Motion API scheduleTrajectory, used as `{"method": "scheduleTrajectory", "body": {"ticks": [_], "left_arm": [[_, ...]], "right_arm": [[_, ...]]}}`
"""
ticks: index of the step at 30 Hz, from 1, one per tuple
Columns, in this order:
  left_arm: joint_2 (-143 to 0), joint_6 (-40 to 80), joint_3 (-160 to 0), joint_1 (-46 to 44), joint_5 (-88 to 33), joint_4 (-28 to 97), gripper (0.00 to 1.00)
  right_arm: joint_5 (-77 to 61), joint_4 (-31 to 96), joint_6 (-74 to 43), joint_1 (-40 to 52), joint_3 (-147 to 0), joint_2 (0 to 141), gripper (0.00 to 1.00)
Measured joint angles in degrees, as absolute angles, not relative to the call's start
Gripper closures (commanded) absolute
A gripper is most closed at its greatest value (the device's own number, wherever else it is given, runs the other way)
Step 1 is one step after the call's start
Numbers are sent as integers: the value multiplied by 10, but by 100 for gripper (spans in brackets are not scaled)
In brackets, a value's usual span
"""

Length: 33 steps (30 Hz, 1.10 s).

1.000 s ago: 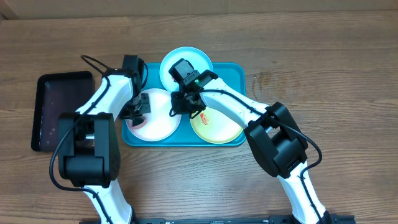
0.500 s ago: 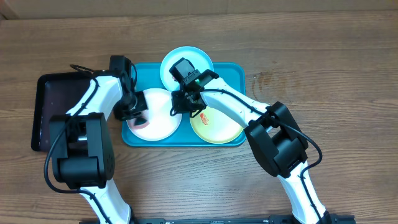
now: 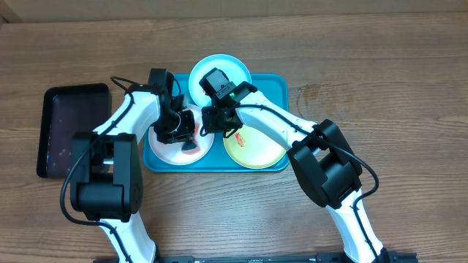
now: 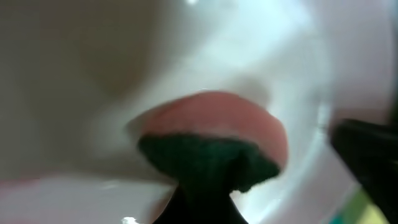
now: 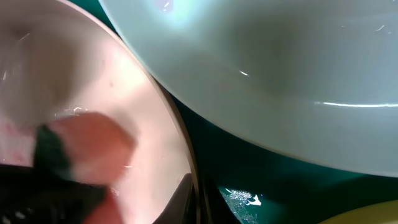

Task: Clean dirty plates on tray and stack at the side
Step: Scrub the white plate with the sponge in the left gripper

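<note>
Overhead: teal tray point(image 3: 274, 88) sits mid-desk, toward the far edge, with all the plates on it. White plate point(image 3: 164, 152) is at the tray's left end, yellow-green plate point(image 3: 257, 152) at its right end, and light blue plate point(image 3: 238, 71) overhangs the far rim.

Left gripper point(image 3: 178, 130) is clamped on a pink/green sponge point(image 4: 214, 134), pressed flat on the white plate. Right gripper point(image 3: 212, 126) is at that plate's right rim. Can't tell from the right wrist view whether it's pinching the rim or just beside it.

Risks, my read:
- If the rim isn't actually held, sponge drag skids the white plate into its neighbours.
- The grippers are very near each other, so a wide scrub stroke could knock them together.
- Red residue on the white plate near the sponge may just smear.
- The overhanging blue plate could tip if bumped.

Counts: 3 plates, 1 teal tray, 1 black tray point(image 3: 73, 131) near the left edge, 1 sponge. Nothing stacked at the side yet.
</note>
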State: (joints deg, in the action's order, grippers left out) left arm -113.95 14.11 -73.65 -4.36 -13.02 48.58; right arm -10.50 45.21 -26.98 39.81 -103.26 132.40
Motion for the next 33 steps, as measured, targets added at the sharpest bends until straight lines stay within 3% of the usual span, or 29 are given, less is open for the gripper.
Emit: {"method": "scheduleTrajectory", "body": {"ticks": [12,19,23,33], "left_arm": [[-1135,226,-737,-39,153,493,96],[-1136,250,-730,-40,195,437,96],[-1136,249,-729,-31,147,401,96],[-1139,162,-736,-9,-156,439,96]], "right_arm": [[-105,452,-270,398,-1033,1324,96],[-116,445,-274,403,-1033,1324,96],[-110,447,-279,402,-1033,1324,96],[-100,452,-283,394,-1033,1324,96]]}}
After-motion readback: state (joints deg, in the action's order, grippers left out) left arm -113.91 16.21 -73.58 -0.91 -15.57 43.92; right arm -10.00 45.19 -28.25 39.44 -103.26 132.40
